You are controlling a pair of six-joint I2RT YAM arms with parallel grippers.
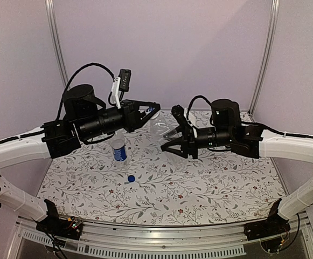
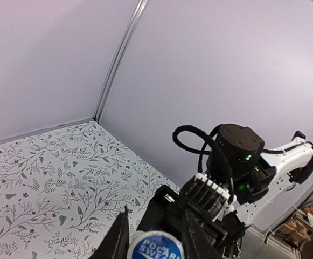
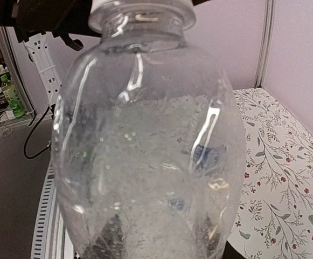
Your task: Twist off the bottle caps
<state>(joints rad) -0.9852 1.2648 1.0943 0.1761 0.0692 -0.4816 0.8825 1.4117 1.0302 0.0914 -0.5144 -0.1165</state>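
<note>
The plain clear bottle (image 1: 161, 128) is held in the air between my two grippers, above the back of the table. My right gripper (image 1: 168, 138) is shut on its body, which fills the right wrist view (image 3: 145, 151); its fingers (image 3: 105, 243) show dimly through the plastic. My left gripper (image 1: 152, 111) is shut on the bottle's whitish cap with a blue top (image 2: 157, 246), its fingers on both sides of it. The bottle with the dark blue label (image 1: 119, 149) stands upright on the table. The solid blue cap (image 1: 131, 178) lies on the cloth in front of it.
A floral cloth (image 1: 199, 183) covers the table. Pale walls and two metal posts (image 1: 56, 43) (image 1: 265, 54) close in the back. A metal rail (image 1: 161, 237) runs along the near edge by the arm bases.
</note>
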